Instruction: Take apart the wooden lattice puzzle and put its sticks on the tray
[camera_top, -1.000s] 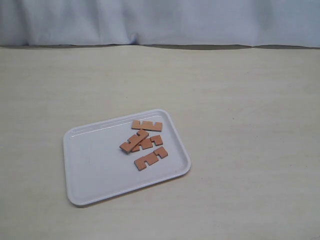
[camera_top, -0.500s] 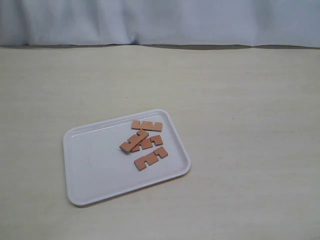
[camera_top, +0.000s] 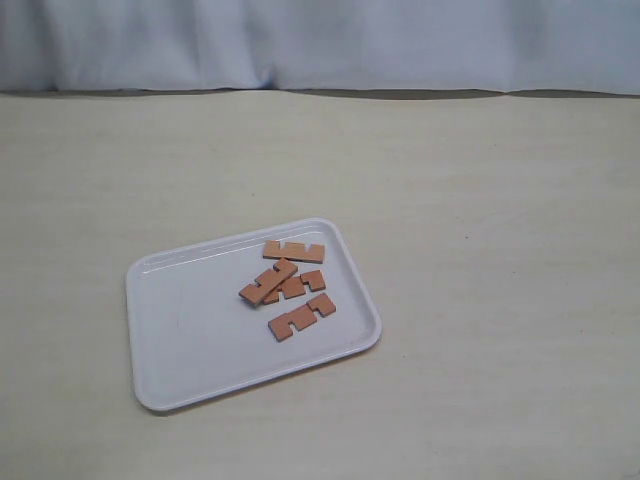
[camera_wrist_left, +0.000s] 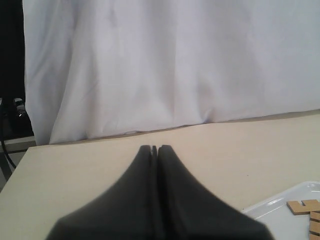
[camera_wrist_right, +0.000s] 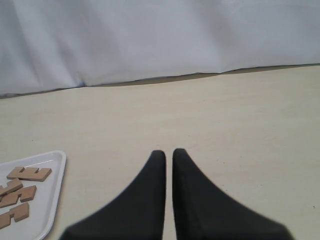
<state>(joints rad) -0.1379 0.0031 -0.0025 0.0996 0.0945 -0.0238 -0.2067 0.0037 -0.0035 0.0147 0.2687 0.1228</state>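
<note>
tabletop: sticks on tray, beside right gripper

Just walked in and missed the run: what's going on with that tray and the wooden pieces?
Nothing is being handled right now. The four sticks lie separate on the white tray, not locked into a lattice. Two of them touch or overlap mid-tray and the other two lie apart. The left gripper and the right gripper are both shut and empty, off to the sides of the tray, and neither shows in the exterior view. The task looks essentially done.
</note>
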